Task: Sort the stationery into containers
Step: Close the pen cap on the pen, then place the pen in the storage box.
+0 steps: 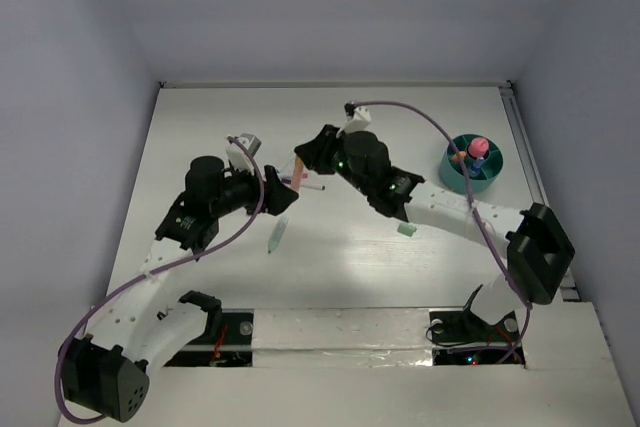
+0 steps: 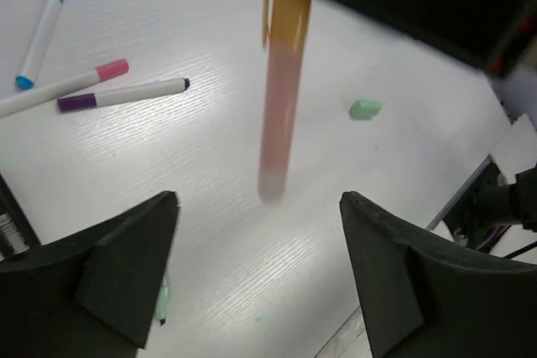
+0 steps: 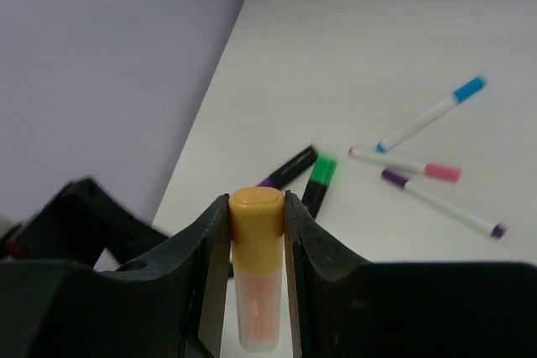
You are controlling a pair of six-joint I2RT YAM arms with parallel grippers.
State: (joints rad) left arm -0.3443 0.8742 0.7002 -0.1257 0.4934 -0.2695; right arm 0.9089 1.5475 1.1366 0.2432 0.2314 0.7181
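My right gripper [image 3: 256,200] is shut on the orange cap of a translucent pink highlighter [image 3: 255,270], which hangs above the table [image 1: 298,175]. My left gripper [image 2: 260,200] is open and empty just below and beside the hanging highlighter [image 2: 281,106]. Thin white markers lie on the table: blue-capped [image 2: 42,29], pink-capped [image 2: 63,88] and purple-capped [image 2: 126,94]. A pale green pen [image 1: 274,237] lies near my left gripper [image 1: 283,194]. A small green eraser [image 1: 406,230] lies under the right arm. The teal bowl [image 1: 450,173] at the right holds a pink-topped piece [image 1: 478,147].
Two black markers, one with a green cap [image 3: 320,179] and one with a purple end [image 3: 289,167], lie beyond the highlighter in the right wrist view. Grey walls close in the table on the left, back and right. The arm bases sit at the near edge.
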